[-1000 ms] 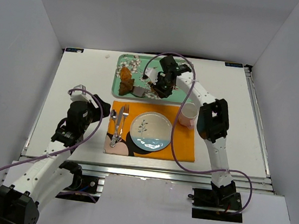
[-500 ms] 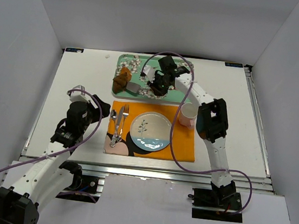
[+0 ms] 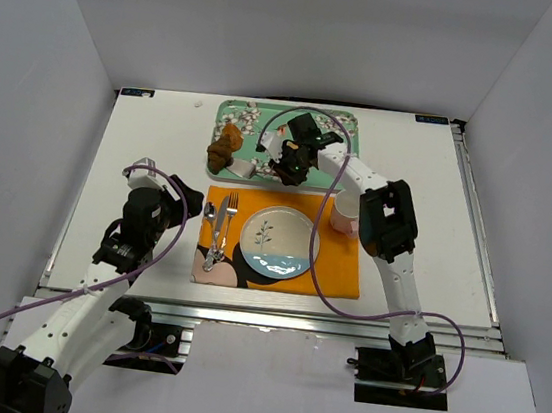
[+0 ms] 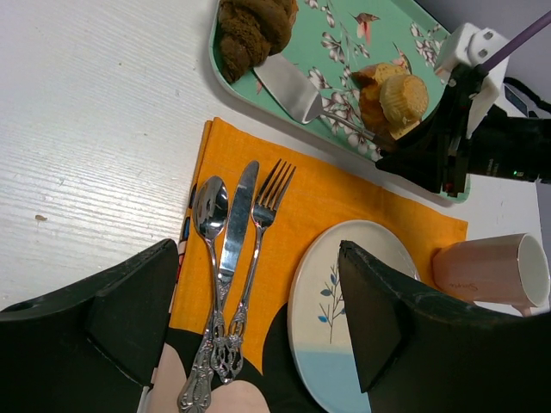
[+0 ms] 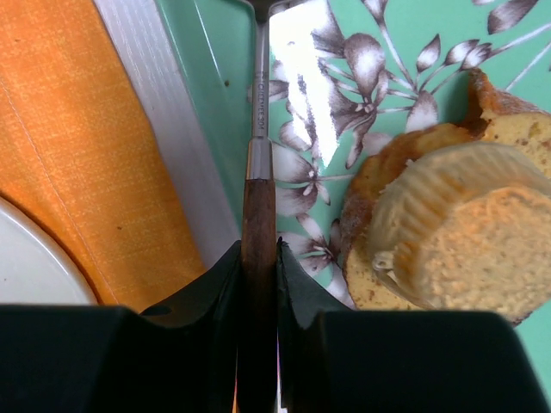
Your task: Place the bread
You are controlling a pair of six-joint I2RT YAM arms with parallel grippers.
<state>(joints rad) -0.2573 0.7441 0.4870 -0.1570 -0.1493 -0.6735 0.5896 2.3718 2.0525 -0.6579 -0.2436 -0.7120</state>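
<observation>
The croissant (image 4: 254,30) lay at the left end of the green floral tray (image 3: 339,124), not yet lifted. The blade of a cake server (image 4: 288,86) lay flat on the tray with its tip against the pastry's lower end. I could not tell whether the edge had got beneath it. My right gripper (image 5: 258,284) was clamped on the server's wooden handle (image 5: 258,219), just beside the pale stacked bun (image 4: 403,95).

I judged the step in hand to be scooping, with the job barely begun. To do it well I wanted the blade kept low and flat, pushed along the tray floor until it sat under the croissant's middle, with the tray's end wall as a backstop. Then lift level and carry slowly to the plate (image 3: 278,241) on the orange placemat (image 3: 339,270).

My left gripper (image 4: 258,318) hung with its jaws spread and empty above the cutlery (image 4: 228,258).
</observation>
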